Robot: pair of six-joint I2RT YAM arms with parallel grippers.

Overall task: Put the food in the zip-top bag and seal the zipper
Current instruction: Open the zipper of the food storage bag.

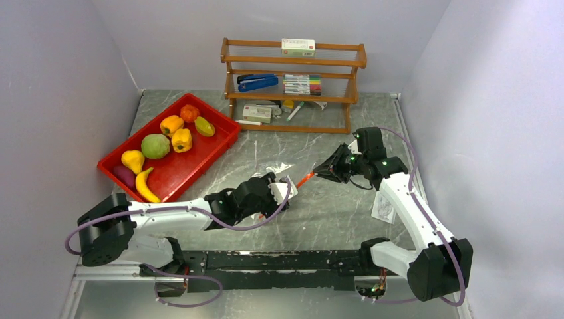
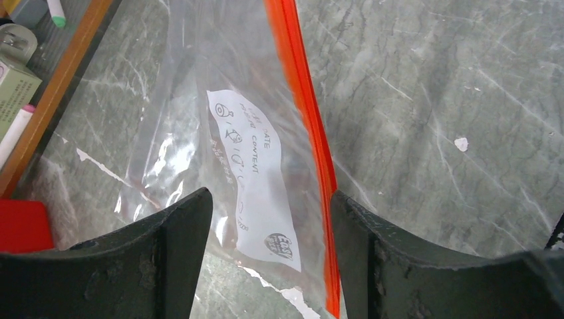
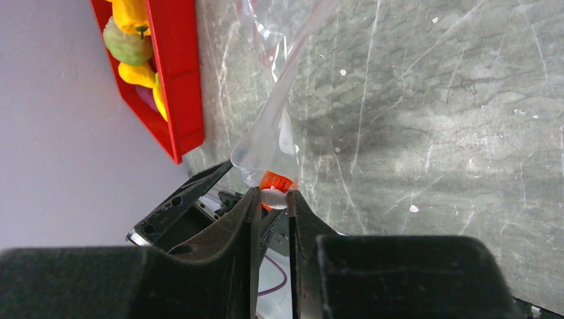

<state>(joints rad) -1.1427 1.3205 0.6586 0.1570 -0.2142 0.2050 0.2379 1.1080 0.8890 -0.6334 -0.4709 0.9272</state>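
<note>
Left pincer (image 2: 269, 199): fingers wide apart and gripping nothing, low over the table (image 1: 332, 212) near its middle. The clear bag (image 2: 199, 119) hangs from the right pincer, between the two left fingers. Its white label (image 2: 256, 173) faces up and carries printed text, with the words DATE and CONTENT readable. The orange zipper (image 2: 306, 113) runs straight along the bag's edge, just inside my right-hand finger; I cannot tell whether that finger touches it. Right pincer (image 3: 273, 199): fingers drawn together and clamped on the end of the zipper, where an orange tip and a small white piece show between the pads. The bag corner rises from there in a taut fold, lifted off the table. In the overhead view the two pincers face each other with the zipper spanning the gap between them. The toy food (image 1: 155, 146) all sits in the red tray (image 1: 223, 143) at the far left, well apart from the bag. A wooden shelf (image 1: 292, 86) stands along the back wall.
</note>
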